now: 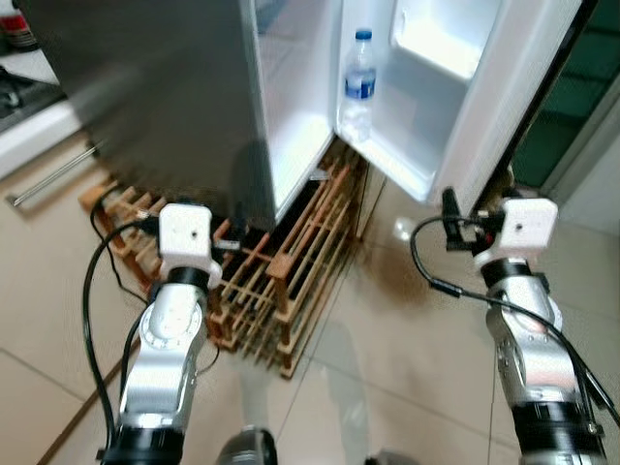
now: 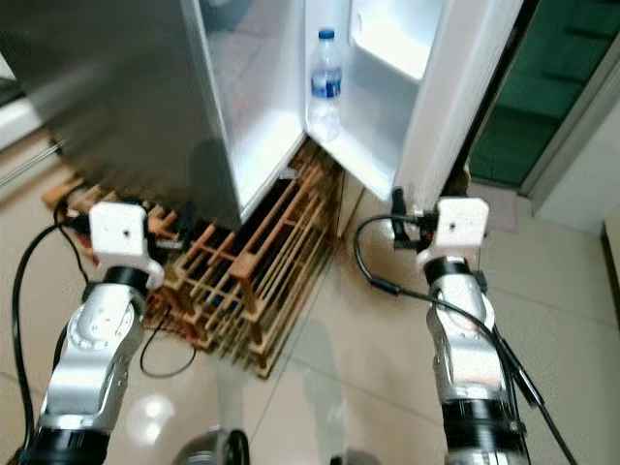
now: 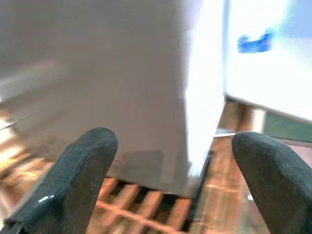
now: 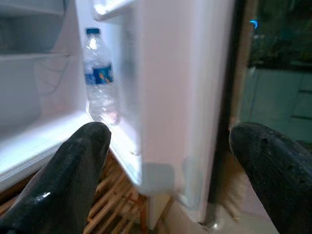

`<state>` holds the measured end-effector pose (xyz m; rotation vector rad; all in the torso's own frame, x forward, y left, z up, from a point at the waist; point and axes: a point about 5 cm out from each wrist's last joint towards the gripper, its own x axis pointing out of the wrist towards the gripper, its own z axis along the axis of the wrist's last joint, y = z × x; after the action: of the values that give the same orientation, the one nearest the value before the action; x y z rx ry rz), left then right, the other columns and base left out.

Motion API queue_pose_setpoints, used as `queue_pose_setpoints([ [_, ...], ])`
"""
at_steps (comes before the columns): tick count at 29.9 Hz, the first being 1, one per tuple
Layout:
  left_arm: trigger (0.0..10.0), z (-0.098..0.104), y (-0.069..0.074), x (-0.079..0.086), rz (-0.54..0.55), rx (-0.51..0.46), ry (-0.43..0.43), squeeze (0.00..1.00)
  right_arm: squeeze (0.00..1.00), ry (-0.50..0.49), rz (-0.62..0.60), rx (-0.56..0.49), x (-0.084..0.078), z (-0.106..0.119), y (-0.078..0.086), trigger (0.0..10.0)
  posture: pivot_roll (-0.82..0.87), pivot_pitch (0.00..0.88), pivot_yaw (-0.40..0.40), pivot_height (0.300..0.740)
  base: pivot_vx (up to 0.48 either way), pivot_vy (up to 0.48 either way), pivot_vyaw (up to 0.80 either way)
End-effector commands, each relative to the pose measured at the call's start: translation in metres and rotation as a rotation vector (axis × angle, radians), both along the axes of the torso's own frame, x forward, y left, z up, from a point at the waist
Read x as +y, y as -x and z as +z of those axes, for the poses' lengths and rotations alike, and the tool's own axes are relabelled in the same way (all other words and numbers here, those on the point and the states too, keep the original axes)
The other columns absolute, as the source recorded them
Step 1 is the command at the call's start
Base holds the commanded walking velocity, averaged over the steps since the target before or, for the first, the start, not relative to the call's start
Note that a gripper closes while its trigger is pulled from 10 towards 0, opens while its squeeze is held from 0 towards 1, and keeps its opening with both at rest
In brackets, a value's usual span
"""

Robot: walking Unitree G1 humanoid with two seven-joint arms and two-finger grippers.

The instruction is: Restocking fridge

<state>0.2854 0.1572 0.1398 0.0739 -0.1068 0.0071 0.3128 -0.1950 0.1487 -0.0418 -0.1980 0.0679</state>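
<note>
The fridge (image 1: 165, 87) stands with its grey side toward me and its door (image 1: 465, 107) swung open to the right. A clear water bottle (image 1: 359, 82) with a blue label and cap stands upright on the lowest door shelf. My left gripper (image 3: 178, 146) is open and holds nothing; it is low in front of the fridge's front corner. My right gripper (image 4: 173, 141) is also open and holds nothing; it faces the outer edge of the open door, with the bottle (image 4: 100, 78) off to one side beyond one finger.
A wooden slatted rack (image 1: 291, 271) lies on the tiled floor under and in front of the fridge. A counter with a handle (image 1: 39, 136) is at the left. Black cables (image 1: 97, 291) hang from both arms. A dark doorway (image 1: 572, 97) lies right of the door.
</note>
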Motion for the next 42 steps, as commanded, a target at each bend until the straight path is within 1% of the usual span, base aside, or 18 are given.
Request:
queue_pose_setpoints([
  [1,10.0,0.004,0.001,-0.001,0.007,-0.01,-0.003,0.0,0.0,-0.024,0.073,0.024,0.009,-0.001,-0.004,10.0,-0.02,0.058,0.032,0.71,0.0,-0.394,0.0],
  [3,10.0,0.004,0.0,-0.001,0.015,-0.013,0.0,0.0,0.0,-0.029,0.1,0.024,0.012,0.0,-0.006,10.0,-0.02,0.057,0.032,0.71,0.0,-0.386,0.0],
  [4,10.0,0.005,-0.002,-0.001,0.025,-0.021,0.007,0.0,0.0,-0.033,0.155,0.033,0.019,0.001,-0.01,10.0,-0.02,0.056,0.032,0.71,0.0,0.0,0.0],
  [6,10.0,0.006,-0.004,-0.002,0.025,-0.025,0.01,0.0,0.0,-0.027,0.189,0.043,0.023,0.001,-0.013,10.0,-0.02,0.055,0.031,0.71,0.0,0.0,0.0],
  [8,10.0,0.007,-0.015,-0.007,0.007,-0.014,-0.006,0.0,0.0,-0.001,0.22,0.052,0.028,0.001,-0.017,10.0,-0.02,0.053,0.028,0.71,0.0,0.0,0.0],
  [9,10.0,0.008,-0.025,-0.012,-0.014,-0.015,-0.043,0.0,0.0,0.009,0.222,0.061,0.03,0.0,-0.018,10.0,-0.02,0.051,0.025,0.71,0.0,0.0,0.0],
  [10,10.0,0.008,-0.025,-0.012,-0.014,-0.015,-0.043,0.0,0.0,0.009,0.222,0.061,0.03,0.0,-0.018,10.0,-0.02,0.051,0.025,0.71,0.0,0.0,0.0],
  [12,10.0,0.012,-0.03,-0.016,-0.03,-0.027,-0.056,0.0,0.0,0.04,0.12,0.09,0.021,-0.005,-0.018,10.0,-0.02,0.051,0.021,0.71,0.0,0.0,0.0],
  [14,10.0,0.013,-0.029,-0.019,-0.045,-0.037,-0.029,0.0,0.0,0.011,-0.005,0.135,0.009,-0.013,-0.015,10.0,-0.03,0.053,0.022,0.71,0.0,0.0,0.0],
  [17,10.0,0.007,-0.026,-0.021,-0.067,-0.013,-0.015,0.0,0.0,0.01,-0.07,0.125,0.003,-0.021,-0.002,10.0,-0.03,0.056,0.025,0.71,0.0,0.0,0.0],
  [19,10.0,0.0,-0.027,-0.02,-0.071,0.02,-0.001,0.0,0.0,0.023,-0.096,0.127,0.0,-0.025,0.005,10.0,-0.04,0.057,0.028,0.71,0.0,0.0,0.58],
  [20,10.0,-0.003,-0.03,-0.02,-0.066,0.038,0.008,0.0,0.0,0.004,-0.119,0.142,-0.002,-0.031,0.011,10.0,-0.04,0.057,0.031,0.71,0.0,0.0,0.59],
  [24,10.0,-0.003,-0.036,-0.025,-0.079,0.052,0.019,0.0,0.0,0.007,-0.129,0.153,-0.004,-0.037,0.016,10.0,-0.04,0.054,0.036,0.71,0.0,0.0,0.58],
  [27,10.0,-0.003,-0.04,-0.033,-0.096,0.059,0.007,0.0,0.0,0.013,-0.133,0.158,-0.004,-0.04,0.018,10.0,-0.04,0.052,0.039,0.71,0.0,0.0,0.49],
  [30,10.0,0.001,-0.039,-0.038,-0.118,0.041,0.018,0.0,0.0,0.028,-0.129,0.157,-0.003,-0.04,0.019,10.0,-0.05,0.049,0.042,0.714,0.0,0.0,0.48],
  [32,10.0,-0.001,-0.039,-0.036,-0.113,0.042,0.018,0.0,0.0,0.016,-0.134,0.148,-0.002,-0.04,0.02,10.0,-0.05,0.049,0.042,0.726,0.0,0.0,0.47],
  [35,10.0,-0.004,-0.038,-0.032,-0.101,0.053,0.059,0.0,0.0,0.004,-0.136,0.135,-0.001,-0.039,0.022,10.0,-0.04,0.05,0.042,0.739,0.0,-0.345,0.46],
  [42,10.0,-0.004,-0.038,-0.035,-0.108,0.065,0.057,0.0,0.0,-0.008,-0.136,0.126,0.003,-0.041,0.024,10.0,-0.04,0.048,0.047,0.74,0.139,-0.421,0.44],
])
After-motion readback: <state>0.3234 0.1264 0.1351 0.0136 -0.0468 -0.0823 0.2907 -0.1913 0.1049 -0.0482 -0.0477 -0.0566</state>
